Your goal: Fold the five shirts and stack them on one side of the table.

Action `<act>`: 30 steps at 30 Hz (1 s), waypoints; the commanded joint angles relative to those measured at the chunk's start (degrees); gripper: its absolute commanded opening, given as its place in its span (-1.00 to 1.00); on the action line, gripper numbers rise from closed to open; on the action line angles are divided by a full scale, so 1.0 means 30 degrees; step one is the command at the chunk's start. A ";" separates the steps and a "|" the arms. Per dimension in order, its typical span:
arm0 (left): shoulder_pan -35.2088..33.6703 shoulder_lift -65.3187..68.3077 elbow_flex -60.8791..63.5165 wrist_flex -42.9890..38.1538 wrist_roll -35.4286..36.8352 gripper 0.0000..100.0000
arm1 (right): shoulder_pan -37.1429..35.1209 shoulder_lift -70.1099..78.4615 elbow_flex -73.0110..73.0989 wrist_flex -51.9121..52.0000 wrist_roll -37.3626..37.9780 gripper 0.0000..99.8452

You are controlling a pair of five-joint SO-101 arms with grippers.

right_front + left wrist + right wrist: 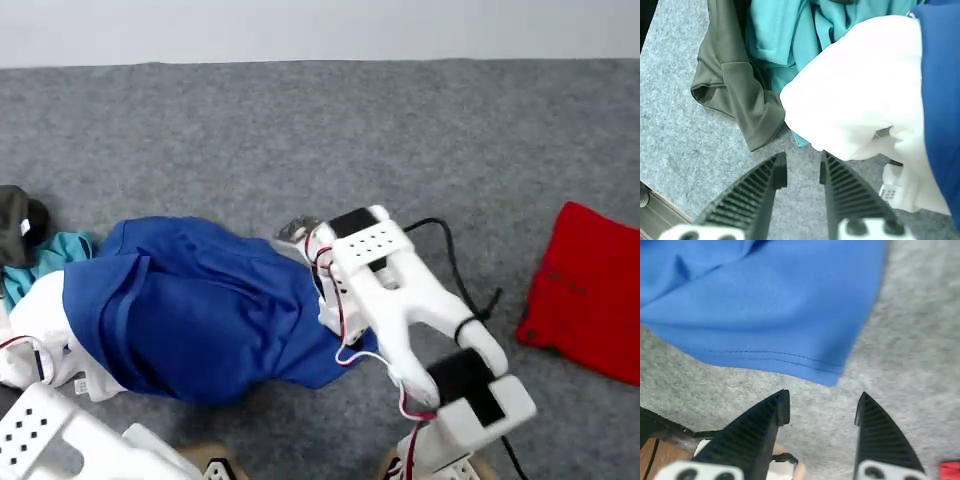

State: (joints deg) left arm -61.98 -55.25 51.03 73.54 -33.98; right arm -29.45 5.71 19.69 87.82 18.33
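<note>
The right tool (823, 395) hangs wide and empty over the hem of the blue shirt (765, 300), its arm stretched forward over the carpet. The left tool (802, 156), narrowly parted and empty, points at the white shirt (855, 90), which lies beside the teal shirt (785, 40). The red shirt (590, 290) lies well apart.

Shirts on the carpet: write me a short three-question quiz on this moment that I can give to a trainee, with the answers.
1. True or false: the red shirt lies folded and apart from the blue shirt.
2. What does the right gripper hold? A) the blue shirt B) nothing C) the red shirt
3. Short answer: in the left wrist view, what colours are the two shirts beside the white shirt?

Key
1. True.
2. B: it is open over the carpet by the blue shirt's corner.
3. A teal shirt and an olive shirt.
</note>
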 commanded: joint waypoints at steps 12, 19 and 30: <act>-0.0147 -0.0059 -0.0073 -0.0381 -0.0117 -0.77 | -0.0161 0.6081 -0.3780 0.0015 -0.1524 -0.55; -0.0117 -0.0059 -0.0073 -0.0381 -0.0117 -0.77 | -0.0220 0.7692 -0.5421 0.0249 -0.1436 -0.74; -0.0029 -0.0059 -0.0073 -0.0381 -0.0117 -0.77 | -0.0044 0.6549 -0.9817 0.3473 0.0762 -0.98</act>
State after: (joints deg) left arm -61.98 -55.25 51.03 73.54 -33.98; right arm -29.54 29.36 -3.25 95.12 18.07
